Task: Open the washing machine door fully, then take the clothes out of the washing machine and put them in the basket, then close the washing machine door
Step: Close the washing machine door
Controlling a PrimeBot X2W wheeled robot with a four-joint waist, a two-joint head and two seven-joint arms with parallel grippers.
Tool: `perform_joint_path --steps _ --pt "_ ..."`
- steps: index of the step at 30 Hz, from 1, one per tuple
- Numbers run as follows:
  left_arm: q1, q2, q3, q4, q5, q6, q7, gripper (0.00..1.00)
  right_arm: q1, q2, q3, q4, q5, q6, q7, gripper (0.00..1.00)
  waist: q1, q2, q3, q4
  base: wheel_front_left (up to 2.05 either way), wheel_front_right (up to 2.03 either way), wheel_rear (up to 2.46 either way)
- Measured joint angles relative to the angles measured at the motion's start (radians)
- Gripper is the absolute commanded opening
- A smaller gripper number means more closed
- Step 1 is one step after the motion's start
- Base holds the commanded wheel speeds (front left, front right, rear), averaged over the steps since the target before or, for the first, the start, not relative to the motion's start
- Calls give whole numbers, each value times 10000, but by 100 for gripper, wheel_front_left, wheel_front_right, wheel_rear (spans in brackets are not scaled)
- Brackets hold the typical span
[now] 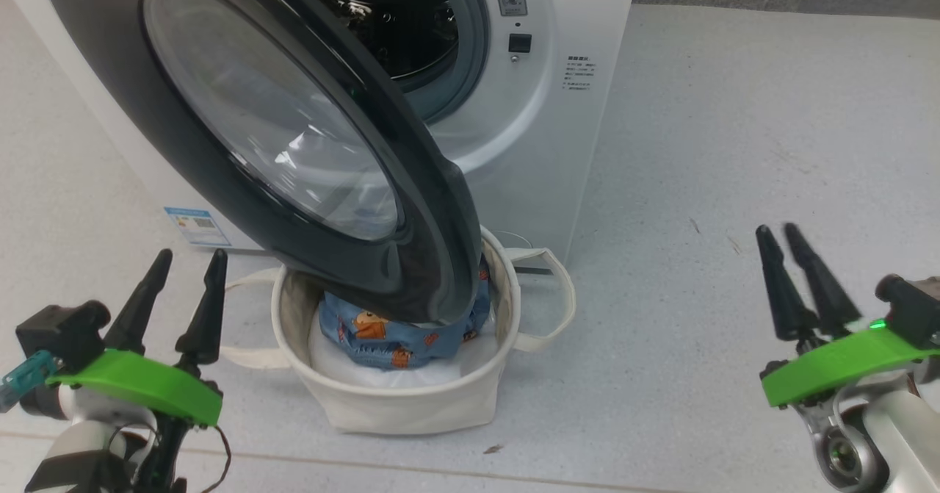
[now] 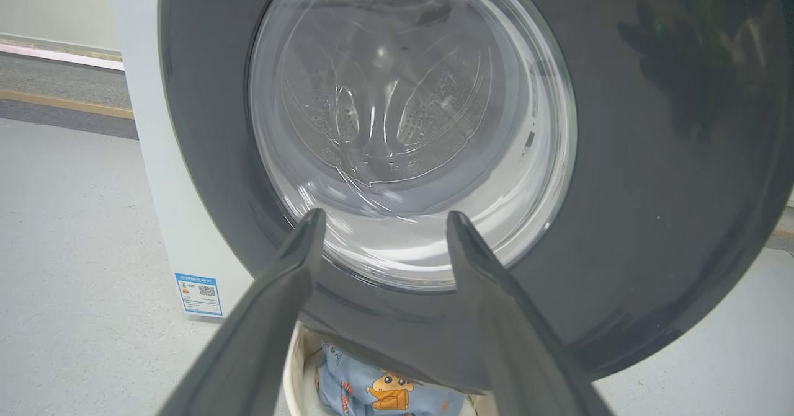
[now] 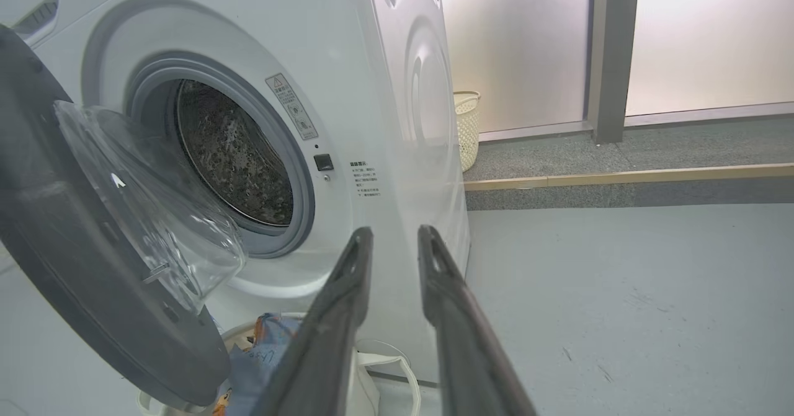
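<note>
The washing machine (image 1: 558,111) stands with its door (image 1: 426,206) swung open, and the door's lower edge hangs over the basket (image 1: 396,405). The clothes (image 1: 382,339), light blue with orange cartoon figures, lie in the basket, partly hidden by the door. The steel drum (image 3: 229,155) looks dark, and I see no fabric in the part that shows. My left gripper (image 1: 189,256) is open at the lower left, its fingers pointing at the door's glass (image 2: 403,124). My right gripper (image 1: 777,230) hovers at the lower right, well clear of the basket. Its fingers (image 3: 360,261) stand a narrow gap apart with nothing between them.
Grey floor (image 1: 734,148) stretches out to the right of the machine. A cream woven bin (image 3: 466,128) stands behind the machine by the wall, past a wood-edged step (image 3: 620,177). A blue label (image 1: 197,227) is stuck low on the machine's front.
</note>
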Motion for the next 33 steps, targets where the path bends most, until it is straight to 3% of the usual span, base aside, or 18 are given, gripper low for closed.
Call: perform_joint_path --steps 8,16,26,33 --pt "-4 33 63 -36 -215 146 -15 100 -189 71 510 -1081 -111 0 -2 0 0 0 17 98 0 0 0" --pt "-33 29 21 -17 -221 163 -44 100 -1313 125 3666 -1590 -274 0 357 0 0 0 -9 552 0 0 0" --pt "-249 -52 -282 171 -221 171 -44 100 -3154 918 5998 316 197 0 412 0 0 0 2 1595 0 0 0" --pt "-253 -111 -489 305 -221 155 -115 100 -3907 1110 5962 1618 387 0 174 0 0 0 46 2214 0 0 0"
